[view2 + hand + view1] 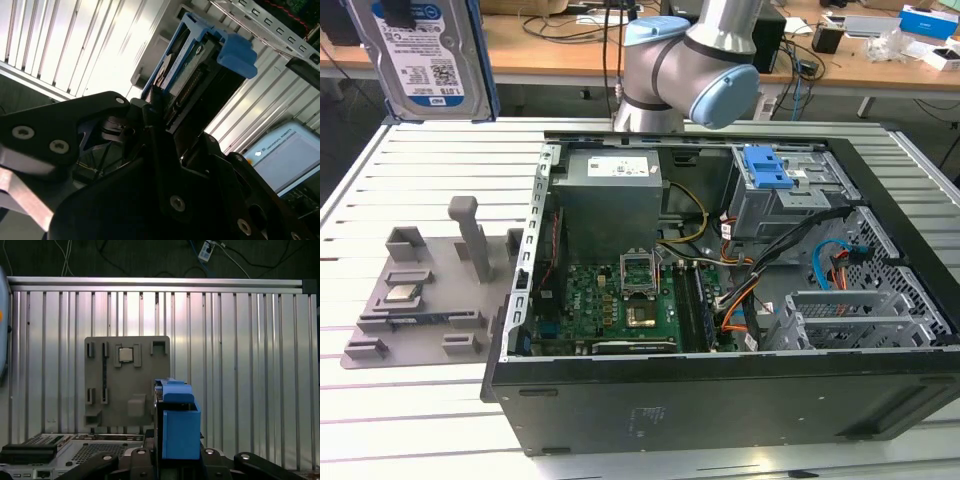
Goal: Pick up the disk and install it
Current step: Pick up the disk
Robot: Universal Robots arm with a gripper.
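Note:
The disk (420, 55), a silver drive with a white-and-blue label in a blue carrier frame, hangs high above the table at the exterior view's far left. In both wrist views my gripper (177, 457) is shut on it. The black fingers (152, 107) clamp the two flat faces of the disk (182, 70), and its blue carrier end (177, 425) sticks out beyond them. The grey drive cage with a blue latch (775, 185) sits at the back right inside the open computer case (720, 400), well away from the disk.
A grey holder plate (420, 300) lies on the slatted table left of the case and carries a small square processor chip (402, 293). The same plate (127, 385) lies below the gripper. Cables and the motherboard (620, 300) fill the case. The arm's base (665, 70) stands behind it.

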